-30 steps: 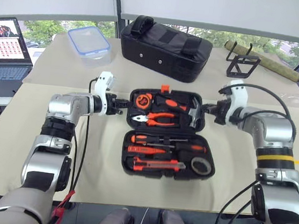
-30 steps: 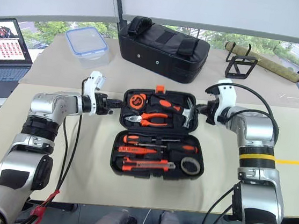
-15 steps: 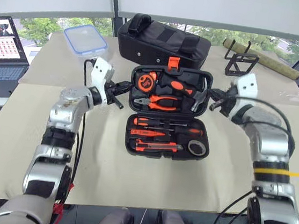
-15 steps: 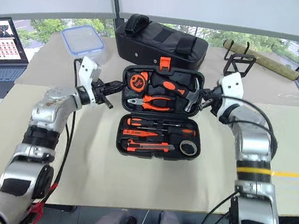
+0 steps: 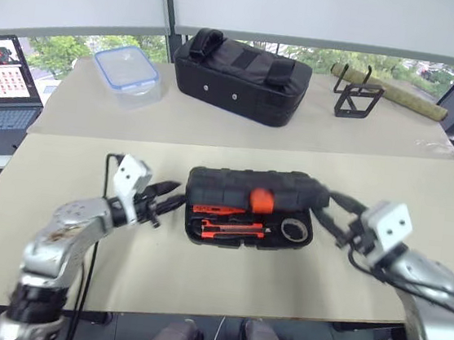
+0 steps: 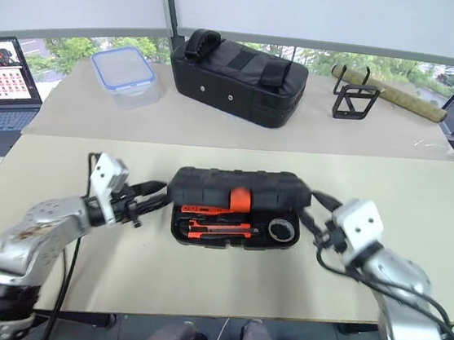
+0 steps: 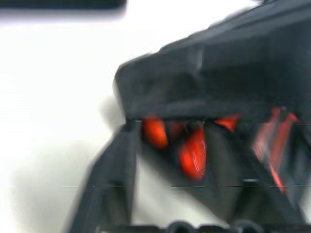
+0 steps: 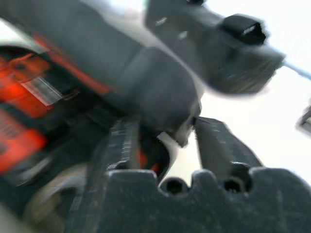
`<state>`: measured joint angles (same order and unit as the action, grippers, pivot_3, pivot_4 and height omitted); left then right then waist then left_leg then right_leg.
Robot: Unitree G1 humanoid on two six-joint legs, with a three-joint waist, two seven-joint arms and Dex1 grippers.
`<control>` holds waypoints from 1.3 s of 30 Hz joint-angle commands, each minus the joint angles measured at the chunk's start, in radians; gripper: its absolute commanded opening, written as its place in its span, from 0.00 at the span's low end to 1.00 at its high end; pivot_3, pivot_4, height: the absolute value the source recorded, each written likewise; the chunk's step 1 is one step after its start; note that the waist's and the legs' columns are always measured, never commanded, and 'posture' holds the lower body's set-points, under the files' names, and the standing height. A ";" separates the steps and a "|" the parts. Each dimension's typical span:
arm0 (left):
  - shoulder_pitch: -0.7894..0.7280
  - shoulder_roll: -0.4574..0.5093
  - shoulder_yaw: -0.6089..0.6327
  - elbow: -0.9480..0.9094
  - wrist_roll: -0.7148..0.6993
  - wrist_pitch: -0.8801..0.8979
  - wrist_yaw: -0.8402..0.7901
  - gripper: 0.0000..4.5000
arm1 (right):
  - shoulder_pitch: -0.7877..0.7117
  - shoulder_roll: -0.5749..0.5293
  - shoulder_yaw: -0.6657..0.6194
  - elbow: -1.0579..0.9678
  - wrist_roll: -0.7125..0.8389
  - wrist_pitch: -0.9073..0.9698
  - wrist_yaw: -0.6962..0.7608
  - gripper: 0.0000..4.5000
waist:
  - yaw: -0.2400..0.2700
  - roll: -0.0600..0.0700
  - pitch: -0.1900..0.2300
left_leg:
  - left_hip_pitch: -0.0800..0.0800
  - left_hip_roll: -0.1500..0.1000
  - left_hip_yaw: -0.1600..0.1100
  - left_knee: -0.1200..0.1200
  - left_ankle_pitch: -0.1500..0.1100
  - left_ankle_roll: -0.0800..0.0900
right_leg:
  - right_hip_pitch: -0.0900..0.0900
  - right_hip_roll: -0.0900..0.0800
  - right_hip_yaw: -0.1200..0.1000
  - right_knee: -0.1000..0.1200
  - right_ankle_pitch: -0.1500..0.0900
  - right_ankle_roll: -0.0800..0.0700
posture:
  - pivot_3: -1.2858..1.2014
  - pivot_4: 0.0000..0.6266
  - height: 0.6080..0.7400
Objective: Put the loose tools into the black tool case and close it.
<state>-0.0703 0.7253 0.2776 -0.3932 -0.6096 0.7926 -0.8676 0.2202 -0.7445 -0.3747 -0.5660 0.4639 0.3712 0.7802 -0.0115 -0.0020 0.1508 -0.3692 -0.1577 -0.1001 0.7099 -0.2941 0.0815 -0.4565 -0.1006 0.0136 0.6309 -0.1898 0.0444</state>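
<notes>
The black tool case (image 5: 249, 187) lies mid-table with its lid tipped low over the base, its orange latch (image 5: 262, 199) facing me. In the open gap I see screwdrivers (image 5: 220, 212), the orange-black utility knife (image 5: 228, 231) and the tape roll (image 5: 293, 227) in their slots. My left gripper (image 5: 171, 195) is open just off the case's left end. My right gripper (image 5: 328, 214) is open at the case's right end, and I cannot tell whether it touches the case. In the left wrist view the lid's corner (image 7: 194, 82) hangs over orange handles (image 7: 192, 153).
Along the back of the table stand a black fabric bag (image 5: 242, 75), a clear box with a blue lid (image 5: 126, 71), a black wire stand (image 5: 356, 99) and a rolled mat (image 5: 400, 91). A laptop (image 5: 3, 87) sits far left.
The lid has swung from open down over the base. Both arms have drawn back toward me and both grippers have opened. The camera view has also shifted.
</notes>
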 commanded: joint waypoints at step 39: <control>-0.898 -0.191 -0.429 0.777 0.302 -0.323 -0.635 0.01 | -0.241 -0.143 0.133 0.154 -0.079 0.140 0.172 0.00 | 0.038 -0.011 0.003 | -0.023 -0.004 -0.008 0.020 -0.004 0.004 | -0.012 -0.010 -0.019 0.001 0.002 0.000 | 0.52 0.24 0.83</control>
<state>-0.9391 0.5624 -0.1584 0.4796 -0.2435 0.3920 -1.4954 -0.0225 -0.8736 -0.1791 -0.3367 0.3188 0.4716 0.9434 0.0261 -0.0131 0.1533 -0.3914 -0.1620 -0.1078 0.7302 -0.2980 0.0858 -0.4679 -0.1109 -0.0059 0.6314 -0.1878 0.0449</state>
